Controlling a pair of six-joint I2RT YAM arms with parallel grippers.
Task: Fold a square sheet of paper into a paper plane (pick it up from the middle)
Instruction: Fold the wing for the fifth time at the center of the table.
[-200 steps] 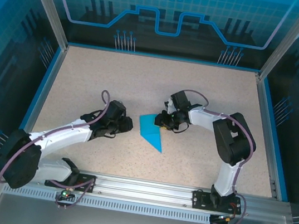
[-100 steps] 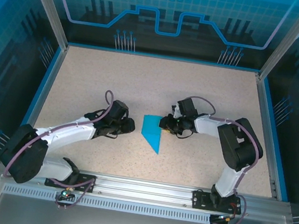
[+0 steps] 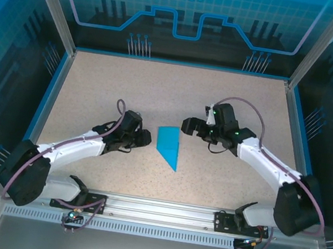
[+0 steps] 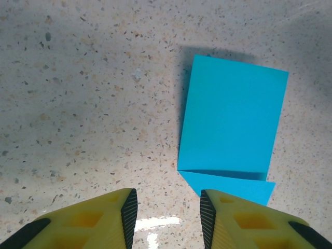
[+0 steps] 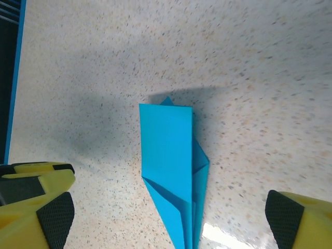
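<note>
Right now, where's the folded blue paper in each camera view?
Top external: folded blue paper mid-table, its point toward the near edge.
Left wrist: right of centre, square end up.
Right wrist: centre, running to the bottom edge, point down.
Shared landmark: the speckled table it lies on.

- The paper [image 3: 168, 145]: plain bright cyan-blue.
- Table [image 3: 109, 91]: beige, dark speckles.
- Your left gripper [image 4: 167, 212]: yellow fingers [image 4: 88, 224], black pads [image 4: 129, 210].
- Arms [image 3: 75, 146]: white links, black joints.

Open table [image 3: 96, 89] all round folded paper [image 3: 168, 147]; left gripper [image 3: 147, 138], right gripper [image 3: 186, 126] flank it.
</note>
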